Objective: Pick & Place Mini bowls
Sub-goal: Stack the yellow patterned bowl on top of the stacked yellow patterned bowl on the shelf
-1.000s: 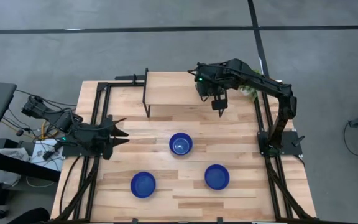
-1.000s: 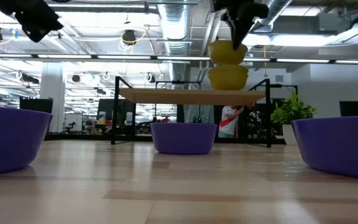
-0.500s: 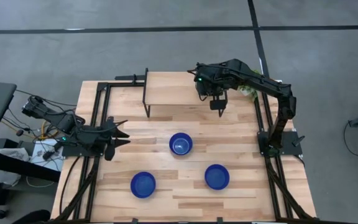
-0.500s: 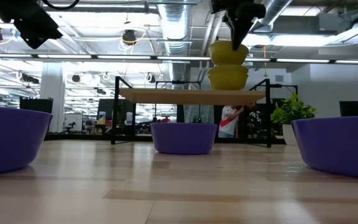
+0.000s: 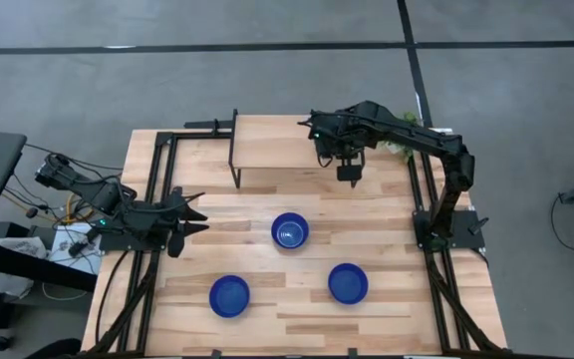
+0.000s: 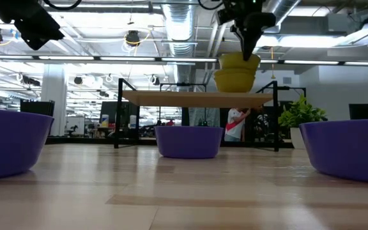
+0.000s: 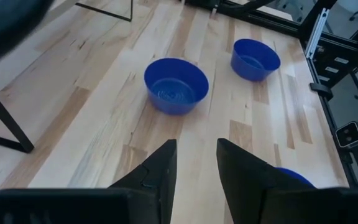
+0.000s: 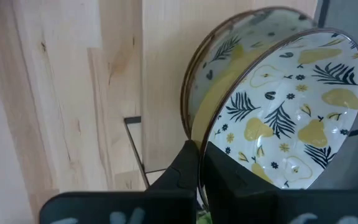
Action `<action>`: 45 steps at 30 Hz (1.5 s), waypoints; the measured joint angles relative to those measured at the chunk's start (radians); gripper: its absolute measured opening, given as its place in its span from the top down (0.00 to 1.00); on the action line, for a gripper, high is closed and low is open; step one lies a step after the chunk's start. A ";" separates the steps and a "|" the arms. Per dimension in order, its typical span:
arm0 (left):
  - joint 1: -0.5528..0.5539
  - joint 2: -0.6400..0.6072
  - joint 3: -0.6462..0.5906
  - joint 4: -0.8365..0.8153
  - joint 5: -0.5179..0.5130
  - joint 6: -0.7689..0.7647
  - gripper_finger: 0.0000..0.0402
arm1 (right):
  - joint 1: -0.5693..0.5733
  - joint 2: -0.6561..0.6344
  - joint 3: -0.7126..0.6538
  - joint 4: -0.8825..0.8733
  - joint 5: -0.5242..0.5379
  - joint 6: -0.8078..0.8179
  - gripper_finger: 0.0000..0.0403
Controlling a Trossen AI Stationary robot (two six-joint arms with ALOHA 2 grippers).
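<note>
Three blue mini bowls stand upright on the table: the middle one [image 5: 289, 230], a near-left one [image 5: 229, 295] and a near-right one [image 5: 348, 283]. My right gripper [image 5: 350, 168] is over the right end of the raised wooden shelf [image 5: 277, 152], shut on a cream patterned bowl [image 8: 284, 124] with a yellow outside [image 6: 238, 61]. That bowl sits nested in another patterned bowl [image 6: 235, 80], which stands on the shelf. My left gripper [image 5: 192, 214] waits open at the table's left edge, apart from the bowls. My right gripper [image 8: 199, 152] holds the upper patterned bowl by its rim [image 8: 213, 134], one finger inside the bowl and one outside. The fingers [image 6: 248, 38] come from above, pointing down. The bowl sits upright, its bottom nested in the bowl below on the shelf.
The shelf stands on thin black legs [image 5: 235, 150] at the table's far side. A small green potted plant [image 6: 298, 118] stands at the far right, beside the shelf. Black frame rails [image 5: 157, 179] run along both table sides. Bare wood lies between the blue bowls.
My right gripper has moved down, still shut on the patterned bowl. The bowl, held clear above the other one a second ago, now sits nested in it on the shelf.
</note>
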 joint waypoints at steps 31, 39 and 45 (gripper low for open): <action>0.000 0.000 0.001 0.000 0.000 0.003 0.72 | -0.028 0.000 -0.001 0.081 -0.009 -0.008 0.98; 0.000 0.000 0.001 0.000 0.000 0.003 0.72 | -0.033 0.017 0.000 0.088 -0.061 -0.008 0.98; 0.000 0.002 0.001 0.000 0.001 0.001 0.72 | -0.034 0.056 0.000 0.061 -0.046 -0.014 0.98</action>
